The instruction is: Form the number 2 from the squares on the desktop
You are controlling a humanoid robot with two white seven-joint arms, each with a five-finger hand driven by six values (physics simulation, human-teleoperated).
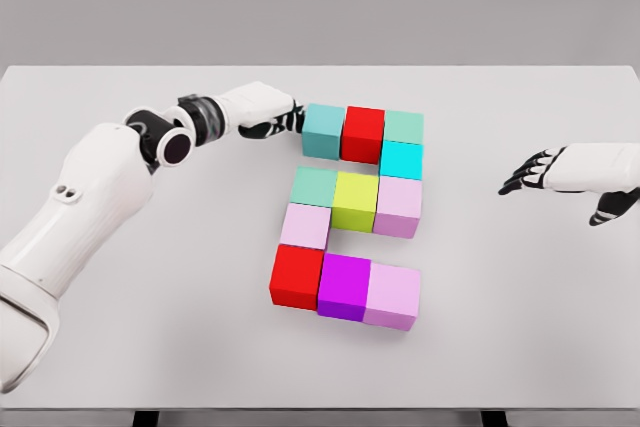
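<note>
Item: 11 coloured squares on white surface, forming a near-complete 2.
Left robot hand, fingers curled, empty, touches teal square; nudge gently, keeping rows flush. Right robot hand relaxed, idle.

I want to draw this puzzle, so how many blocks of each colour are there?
Teal: 4
Red: 2
Yellow-green: 1
Pink: 3
Purple: 1
Total: 11 blocks

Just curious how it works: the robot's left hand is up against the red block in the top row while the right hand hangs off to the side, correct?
Not quite. The head view shows the left hand against the teal block at the top row's left end; the red block sits next along. The right hand does hang aside.
</note>
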